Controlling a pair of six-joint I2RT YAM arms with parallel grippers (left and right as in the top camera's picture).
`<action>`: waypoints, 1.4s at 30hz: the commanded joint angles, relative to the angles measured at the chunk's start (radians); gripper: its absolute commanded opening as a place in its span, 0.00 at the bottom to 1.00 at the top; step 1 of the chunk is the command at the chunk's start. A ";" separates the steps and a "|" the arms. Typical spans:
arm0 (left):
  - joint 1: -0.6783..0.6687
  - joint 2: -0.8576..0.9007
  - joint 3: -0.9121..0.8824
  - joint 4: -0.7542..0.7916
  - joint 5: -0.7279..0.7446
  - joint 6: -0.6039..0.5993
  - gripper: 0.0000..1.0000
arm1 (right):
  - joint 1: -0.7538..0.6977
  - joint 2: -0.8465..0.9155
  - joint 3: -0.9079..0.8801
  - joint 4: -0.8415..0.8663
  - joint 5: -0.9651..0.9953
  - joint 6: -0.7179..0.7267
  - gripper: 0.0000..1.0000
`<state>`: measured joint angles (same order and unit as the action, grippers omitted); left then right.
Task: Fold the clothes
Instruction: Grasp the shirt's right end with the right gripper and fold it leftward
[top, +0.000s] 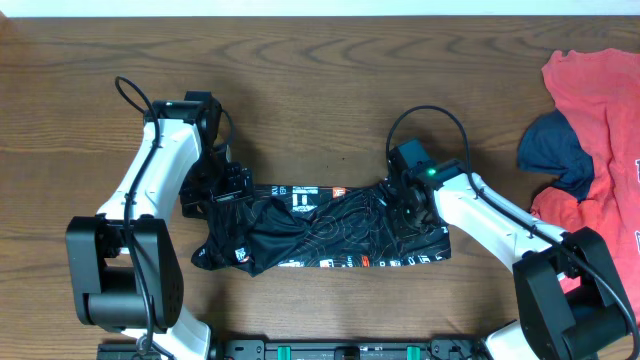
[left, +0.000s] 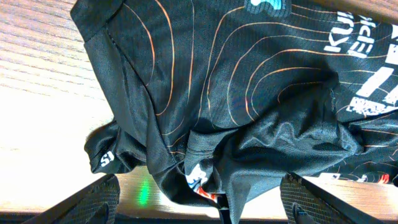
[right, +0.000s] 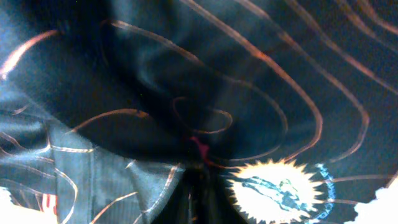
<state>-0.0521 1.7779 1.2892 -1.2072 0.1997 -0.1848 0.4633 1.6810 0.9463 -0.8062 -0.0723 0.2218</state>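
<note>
Jersey (top: 330, 235), red shirt (top: 600, 100) (navy garment (top: 555, 150) seemingly atop)

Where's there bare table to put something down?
The far strip of table, beyond the black jersey and left of the red T-shirt, is bare. Crowded: the near middle with the jersey, and the right edge with T-shirt and navy garment.

Overhead: evenly lit, sharp. Left wrist: glare washes out the table (left: 43, 155). Right wrist: dim, blurred — jersey (right: 261, 81) fills frame.
</note>
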 joint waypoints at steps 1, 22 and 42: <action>0.004 -0.017 0.008 -0.005 -0.002 -0.005 0.84 | 0.003 0.003 -0.003 0.001 -0.066 -0.024 0.01; 0.004 -0.017 -0.008 0.040 -0.055 -0.005 0.94 | 0.026 -0.116 0.031 0.054 -0.186 -0.114 0.34; 0.018 0.019 -0.359 0.422 0.064 0.011 0.98 | -0.025 -0.234 0.032 -0.020 0.006 -0.058 0.45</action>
<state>-0.0372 1.7786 0.9771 -0.8249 0.1692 -0.1837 0.4473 1.4498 0.9649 -0.8276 -0.0895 0.1337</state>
